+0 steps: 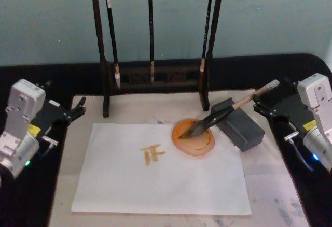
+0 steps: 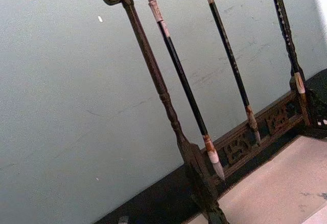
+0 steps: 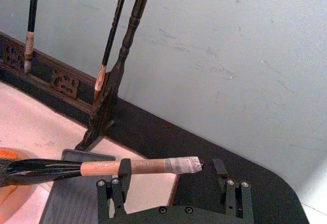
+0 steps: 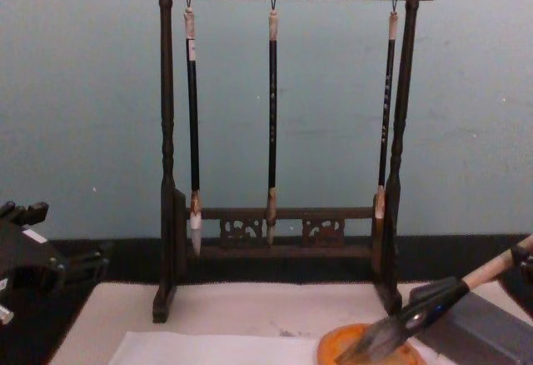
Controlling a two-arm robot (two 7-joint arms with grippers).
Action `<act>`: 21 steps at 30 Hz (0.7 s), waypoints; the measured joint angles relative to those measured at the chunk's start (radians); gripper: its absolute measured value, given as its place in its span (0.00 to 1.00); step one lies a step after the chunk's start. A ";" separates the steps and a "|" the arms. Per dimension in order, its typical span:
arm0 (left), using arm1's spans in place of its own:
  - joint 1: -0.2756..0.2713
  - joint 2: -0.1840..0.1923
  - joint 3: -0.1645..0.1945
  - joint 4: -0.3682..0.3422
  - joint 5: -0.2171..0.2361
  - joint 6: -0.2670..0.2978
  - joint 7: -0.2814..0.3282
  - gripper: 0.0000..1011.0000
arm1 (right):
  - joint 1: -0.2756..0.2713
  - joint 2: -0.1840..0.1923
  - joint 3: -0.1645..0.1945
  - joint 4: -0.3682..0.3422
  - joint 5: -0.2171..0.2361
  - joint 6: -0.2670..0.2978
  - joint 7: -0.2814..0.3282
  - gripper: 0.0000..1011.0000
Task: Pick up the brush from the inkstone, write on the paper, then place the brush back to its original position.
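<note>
Right pincer wide open, empty. Brush tan handle end lies across gap between its fingers, unclamped. Bristles farther out, in inkstone; shaft propped on grey slab. Likely light, stiff shaft, soft wet tip: grip tan handle. Left pincer parked well apart.

Straight ahead of me at twelve o'clock is a plain pale blue-green wall, evenly lit and faintly scuffed. Before it a dark wooden brush rack, hung with three thin brushes, stands on a beige felt mat over a black tabletop.
</note>
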 joint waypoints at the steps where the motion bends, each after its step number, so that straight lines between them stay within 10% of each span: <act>1: 0.000 0.000 0.000 0.000 0.000 0.000 0.000 1.00 | 0.000 0.000 0.000 0.000 0.000 0.000 0.000 0.99; 21: 0.000 0.000 0.000 0.000 0.000 0.000 0.000 1.00 | 0.000 0.000 0.000 0.000 0.000 0.000 0.000 0.99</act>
